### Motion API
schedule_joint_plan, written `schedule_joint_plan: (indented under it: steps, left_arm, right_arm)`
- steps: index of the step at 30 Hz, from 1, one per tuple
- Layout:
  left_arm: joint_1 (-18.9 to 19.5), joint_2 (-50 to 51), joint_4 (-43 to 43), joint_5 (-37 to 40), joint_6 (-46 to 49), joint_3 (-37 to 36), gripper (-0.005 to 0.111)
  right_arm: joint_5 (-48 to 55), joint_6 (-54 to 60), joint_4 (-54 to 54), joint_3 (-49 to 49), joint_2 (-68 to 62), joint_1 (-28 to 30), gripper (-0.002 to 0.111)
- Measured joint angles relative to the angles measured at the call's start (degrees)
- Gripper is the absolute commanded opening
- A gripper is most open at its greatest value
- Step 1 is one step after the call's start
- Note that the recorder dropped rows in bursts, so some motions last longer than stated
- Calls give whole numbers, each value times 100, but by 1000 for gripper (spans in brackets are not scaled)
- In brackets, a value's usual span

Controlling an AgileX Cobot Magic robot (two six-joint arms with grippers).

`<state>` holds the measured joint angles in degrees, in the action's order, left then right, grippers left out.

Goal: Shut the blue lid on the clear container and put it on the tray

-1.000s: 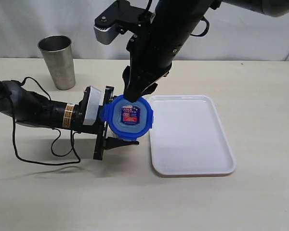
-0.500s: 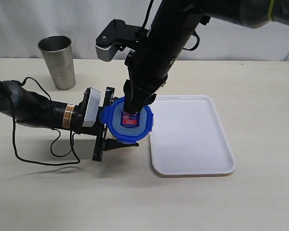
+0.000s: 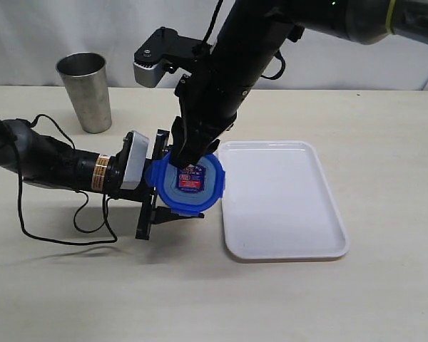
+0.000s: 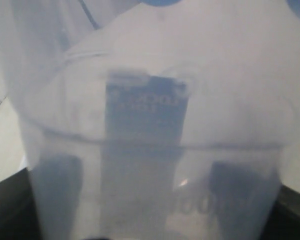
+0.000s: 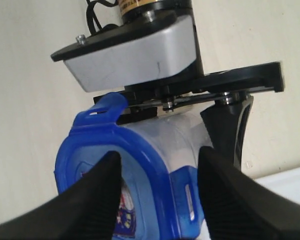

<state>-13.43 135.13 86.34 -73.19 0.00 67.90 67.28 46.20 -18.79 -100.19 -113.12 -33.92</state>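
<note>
Exterior view: over the last second the right arm has dropped and slid toward the left arm, its claw (image 5: 160, 152) still bearing on the rear part of the lid. The lid has gone from slightly cocked to lying flatter and lower on the container (image 4: 150, 150), which suggests it is being seated, though I cannot tell whether any flap has snapped.

The right wrist view shows the right claw spread. One finger rests over the lid's top and the other sits past its side flap, so it is pressing and not pinching.

The left claw (image 3: 177, 184) stays clenched on the container, holding it upright on the worktop (image 3: 385, 299), just beside the tray (image 3: 285, 199). The container fills the left wrist view.

By my reading the closing step is nearly done, and the move onto the tray has not begun.
</note>
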Motion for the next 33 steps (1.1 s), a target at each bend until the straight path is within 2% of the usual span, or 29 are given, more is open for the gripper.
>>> schedule_joint_plan:
  steps: [9, 15, 28, 33]
  left_arm:
    - [-12, 0, -74, 13, 0, 0, 0]
    - [-12, 0, -116, 84, -53, 0, 0]
    - [-12, 0, -134, 93, -86, 0, 0]
    - [-12, 0, -134, 93, -111, 0, 0]
  right_arm:
    - [33, -298, 387, 22, 145, 0, 44]
    - [32, -468, 699, 84, 266, 0, 57]
    - [22, -436, 799, 84, 537, 0, 57]
    - [100, -492, 704, 84, 542, 202, 54]
